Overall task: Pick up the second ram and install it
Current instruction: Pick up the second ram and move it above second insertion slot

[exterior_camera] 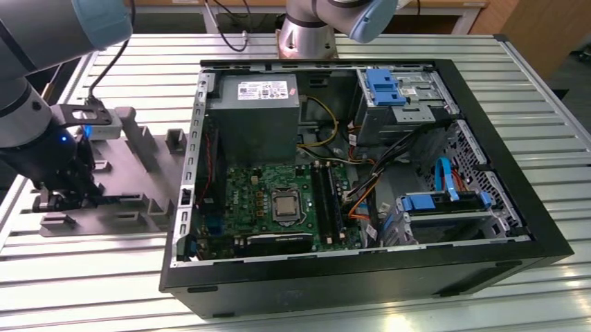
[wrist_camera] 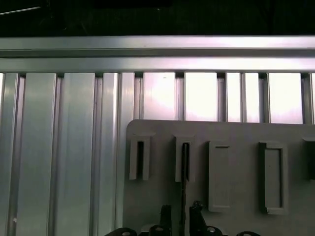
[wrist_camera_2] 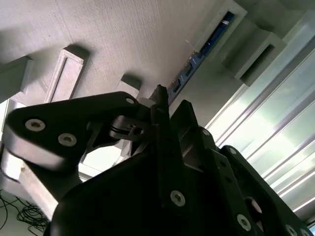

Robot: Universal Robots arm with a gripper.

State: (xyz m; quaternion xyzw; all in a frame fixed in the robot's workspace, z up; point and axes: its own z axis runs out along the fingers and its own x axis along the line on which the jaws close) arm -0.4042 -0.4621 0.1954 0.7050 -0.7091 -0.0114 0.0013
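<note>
Gripper [wrist_camera: 181, 212] sat low over gray holder plate [wrist_camera: 236, 130], jaws apart, straddling second ram [wrist_camera: 184, 164], a gap showing on either side. Ram stood on edge in narrow slot, second from plate's corner. Plate lay on slatted metal table [exterior_camera: 93, 277]. Open computer case [exterior_camera: 369, 283] stood just beside plate, on the exterior view's right.

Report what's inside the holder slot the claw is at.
A thin blue-green ram stands on edge in the slot of the grey holder, in line with the claw. Its lower edge is hidden in the slot; the claw covers its near end.
</note>
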